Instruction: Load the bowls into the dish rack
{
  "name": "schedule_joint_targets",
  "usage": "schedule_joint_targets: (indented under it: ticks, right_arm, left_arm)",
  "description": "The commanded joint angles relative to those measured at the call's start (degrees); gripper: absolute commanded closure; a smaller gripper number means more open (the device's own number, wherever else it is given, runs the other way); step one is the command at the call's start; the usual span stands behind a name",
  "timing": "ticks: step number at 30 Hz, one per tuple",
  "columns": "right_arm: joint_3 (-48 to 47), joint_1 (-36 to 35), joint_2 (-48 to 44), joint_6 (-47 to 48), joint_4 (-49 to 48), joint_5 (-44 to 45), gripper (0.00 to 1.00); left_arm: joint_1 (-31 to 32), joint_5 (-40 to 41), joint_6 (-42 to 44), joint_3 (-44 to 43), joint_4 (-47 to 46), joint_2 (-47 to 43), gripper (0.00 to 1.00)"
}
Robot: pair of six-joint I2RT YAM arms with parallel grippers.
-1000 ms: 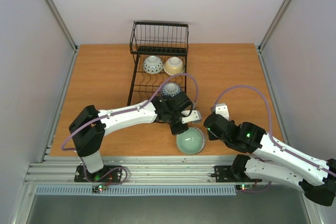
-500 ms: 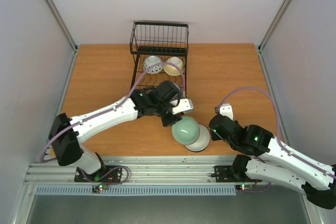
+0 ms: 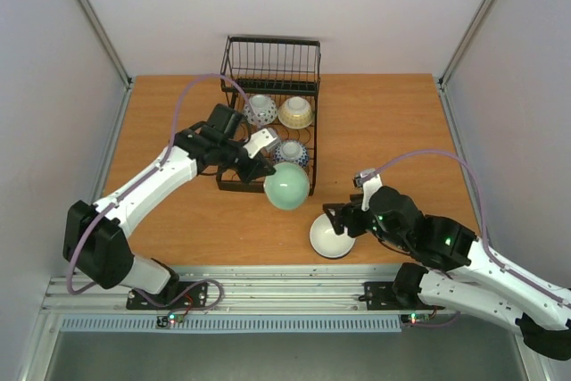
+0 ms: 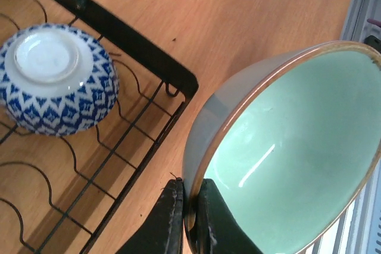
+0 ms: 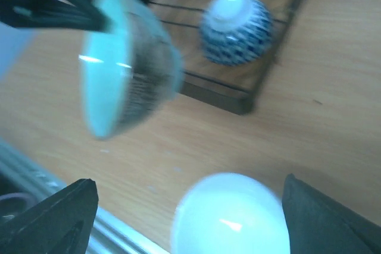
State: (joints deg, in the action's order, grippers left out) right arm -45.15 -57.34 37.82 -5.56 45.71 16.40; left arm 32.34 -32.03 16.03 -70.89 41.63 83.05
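My left gripper (image 3: 267, 172) (image 4: 189, 187) is shut on the rim of a celadon green bowl (image 3: 286, 186) (image 4: 286, 159), one finger inside and one outside. It holds the bowl tilted in the air by the near right corner of the black wire dish rack (image 3: 231, 151) (image 4: 137, 49). A plain white bowl (image 3: 331, 237) (image 5: 232, 218) sits on the table. My right gripper (image 3: 339, 220) (image 5: 193, 218) hangs open over it, fingers wide on either side. The right wrist view, blurred, also shows the green bowl (image 5: 119, 87).
In the rack a blue-and-white bowl (image 3: 291, 151) (image 4: 56, 78) (image 5: 237, 28) lies upside down. Behind it sit another patterned bowl (image 3: 260, 111) and a cream-yellow bowl (image 3: 295, 111). The rack's taller basket (image 3: 270, 64) stands at the far end. The metal rail (image 3: 268, 278) runs along the near table edge.
The left arm lifted the green bowl off the white bowl and swung it left toward the rack's near corner. The right gripper opened wide and moved in over the white bowl.
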Motion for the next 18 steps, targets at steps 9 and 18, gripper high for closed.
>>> schedule_joint_targets:
  ticks: [9, 18]
  right_arm:
    - [5.1, -0.3, 2.1, 1.7, -29.5, -20.5, 0.02]
    - [7.5, -0.3, -1.1, 0.7, -30.4, -18.3, 0.01]
  left_arm:
    - [-5.5, -25.5, 0.0, 1.4, -1.5, -2.1, 0.99]
    - [-7.3, -36.2, 4.1, 1.4, 1.8, -1.7, 0.99]
